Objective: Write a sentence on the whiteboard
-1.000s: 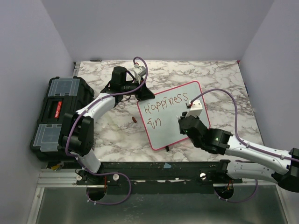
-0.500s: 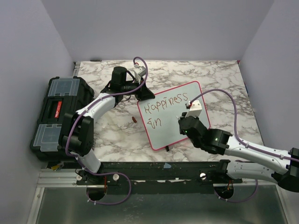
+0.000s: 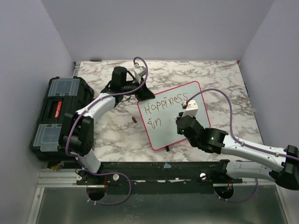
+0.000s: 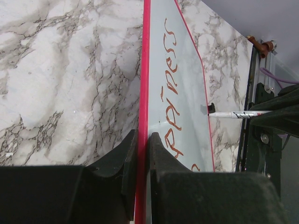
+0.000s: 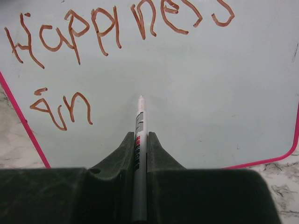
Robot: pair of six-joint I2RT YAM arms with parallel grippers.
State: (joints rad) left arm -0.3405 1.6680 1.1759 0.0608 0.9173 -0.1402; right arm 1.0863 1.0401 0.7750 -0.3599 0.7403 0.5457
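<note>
The whiteboard (image 3: 163,133), white with a pink-red frame, lies tilted on the marble table. The sentence (image 3: 164,104) reads "Happiness" on the first line and "in" (image 3: 153,122) below; it also shows in the right wrist view (image 5: 107,25). My left gripper (image 4: 142,137) is shut on the whiteboard's far left frame edge (image 4: 145,84). My right gripper (image 5: 139,137) is shut on a white marker (image 5: 139,126), its tip over the bare board to the right of "in". Whether the tip touches the board cannot be told.
A black toolbox (image 3: 56,114) with clear lid compartments stands at the table's left edge. A small red marker cap (image 3: 134,120) lies on the marble just left of the board. Grey walls enclose the table on three sides.
My right gripper has shifted a little to the left over the board with the marker. The left arm and the board have not moved. No new lettering shows.
</note>
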